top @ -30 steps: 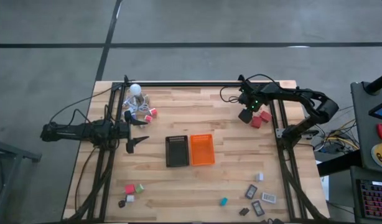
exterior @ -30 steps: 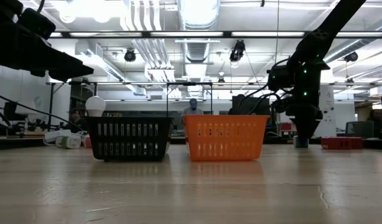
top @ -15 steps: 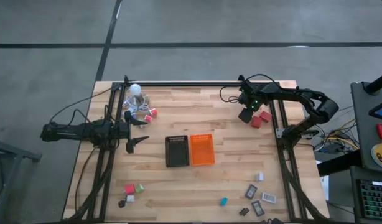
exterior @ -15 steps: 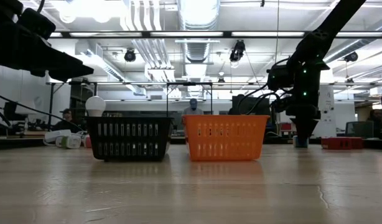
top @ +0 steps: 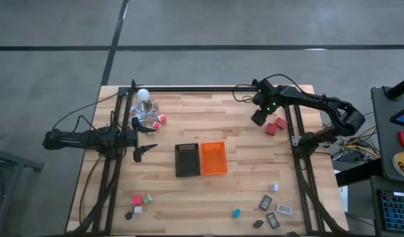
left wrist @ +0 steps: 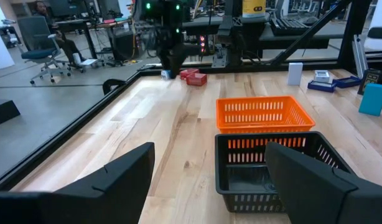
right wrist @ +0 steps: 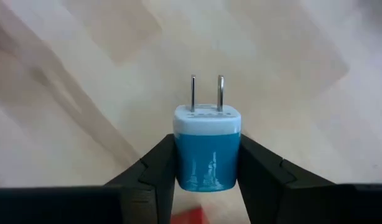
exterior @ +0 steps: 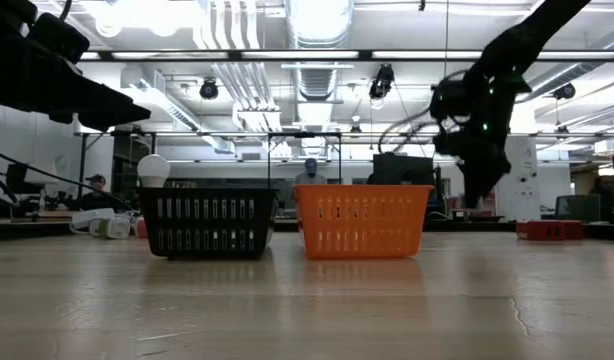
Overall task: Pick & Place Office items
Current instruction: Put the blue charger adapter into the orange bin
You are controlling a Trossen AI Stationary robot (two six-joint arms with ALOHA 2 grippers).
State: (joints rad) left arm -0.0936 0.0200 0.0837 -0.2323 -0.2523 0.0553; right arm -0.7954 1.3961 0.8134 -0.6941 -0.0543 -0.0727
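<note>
My right gripper [top: 258,118] hangs near the table's far right corner, pointing steeply down and shut on a small blue plug block [right wrist: 206,152] with a white top and two metal prongs. In the low view this gripper [exterior: 477,195] is above the tabletop. Two red blocks [top: 276,125] lie on the wood just to its right. My left gripper [top: 149,140] waits open at the table's left side, facing the black tray [left wrist: 272,168] and the orange tray [left wrist: 262,113]. My right gripper pinches the blue block's two opposite side faces [right wrist: 181,162] between its fingers [right wrist: 157,171]. The fingers come from above, slanting down. The white pronged end sticks out past the fingertips toward the table, and the block is lifted clear of the wood.
The black tray [top: 187,159] and the orange tray [top: 213,158] stand side by side at the table's middle. Small blocks [top: 141,199], a teal piece [top: 236,213] and grey-black rectangles [top: 274,209] lie along the near edge. A white ball with cable [top: 143,95] sits far left.
My right gripper has risen from the tabletop with the blue block, which stood on the wood below it and now hangs clear of the table. The two red blocks have stayed in place.
</note>
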